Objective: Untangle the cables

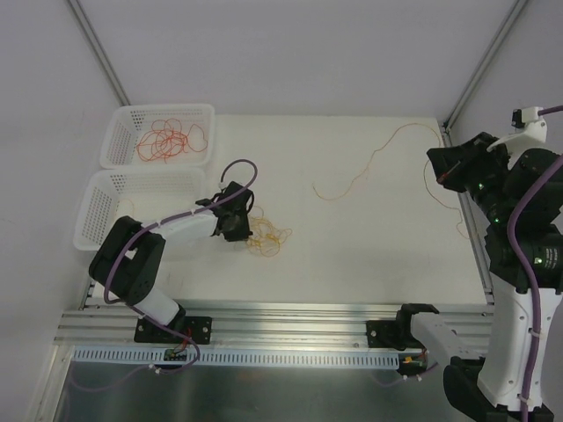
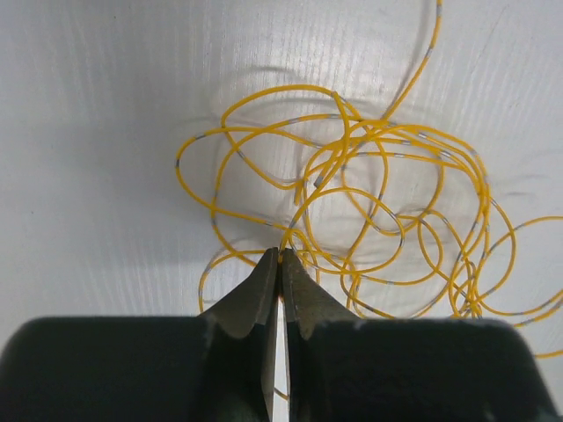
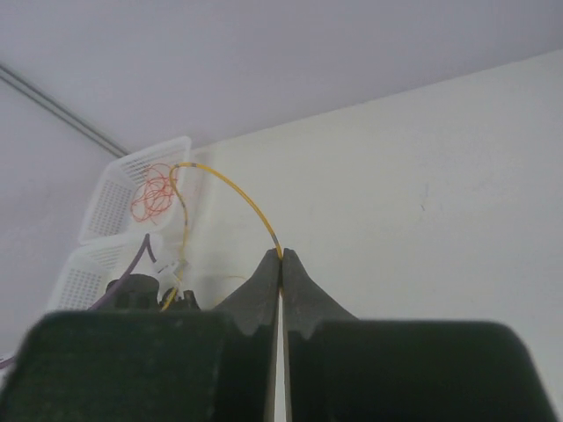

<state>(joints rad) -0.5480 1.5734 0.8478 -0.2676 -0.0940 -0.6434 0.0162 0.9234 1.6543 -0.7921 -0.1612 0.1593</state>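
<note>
Yellow cable (image 2: 290, 236) pinched at jaws' tips.

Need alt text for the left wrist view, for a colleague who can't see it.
The left claw, shut, pinches one strand of a tangled thin yellow cable with grey bands lying on the white table. Its loops spread ahead and to the right of the fingertips.

Bright, even light, faint soft shadows on the table (image 1: 369, 255), wrist views soft.

A flat white matte tabletop (image 1: 369, 264) lies under the left gripper (image 1: 242, 230), pale grey walls (image 1: 290, 53) rising beyond it, a ribbed aluminium rail (image 1: 290, 318) along the front edge.
</note>
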